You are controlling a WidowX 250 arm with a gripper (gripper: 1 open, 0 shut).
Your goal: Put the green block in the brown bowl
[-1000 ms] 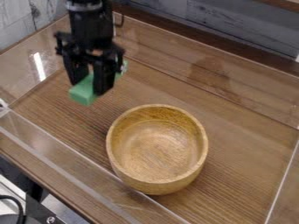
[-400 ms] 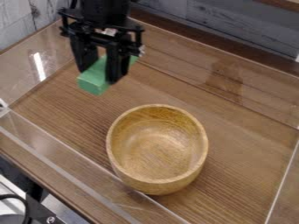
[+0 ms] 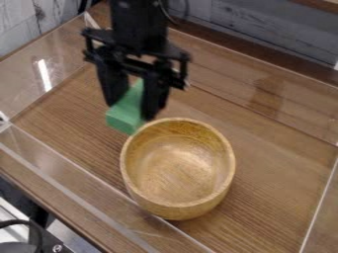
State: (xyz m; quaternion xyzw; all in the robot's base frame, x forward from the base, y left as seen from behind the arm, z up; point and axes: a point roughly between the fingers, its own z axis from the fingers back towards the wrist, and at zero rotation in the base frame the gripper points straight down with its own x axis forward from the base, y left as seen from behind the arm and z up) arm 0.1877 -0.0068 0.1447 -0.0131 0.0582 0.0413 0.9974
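The black gripper (image 3: 133,99) points straight down over the wooden table (image 3: 278,138), its dark arm reaching up out of the top of the view. Its jaws are pinching the green block (image 3: 126,111) between them, one black finger (image 3: 111,91) on the left side of the block and another on its right. The block is held roughly level, long side running front to back, with its near end sticking out in front of the fingers and clear of the table surface.

The brown bowl (image 3: 179,203) sits on the table toward the lower middle of the view, upright, its hollow showing pale wood grain. The block's near end is just beside the bowl's upper left rim, up in the air and outside the hollow, not inside it.

A clear plastic wall (image 3: 40,158) runs around the table's edge along the left and front. Behind the table, a grey planked wall (image 3: 271,25) fills the upper right.
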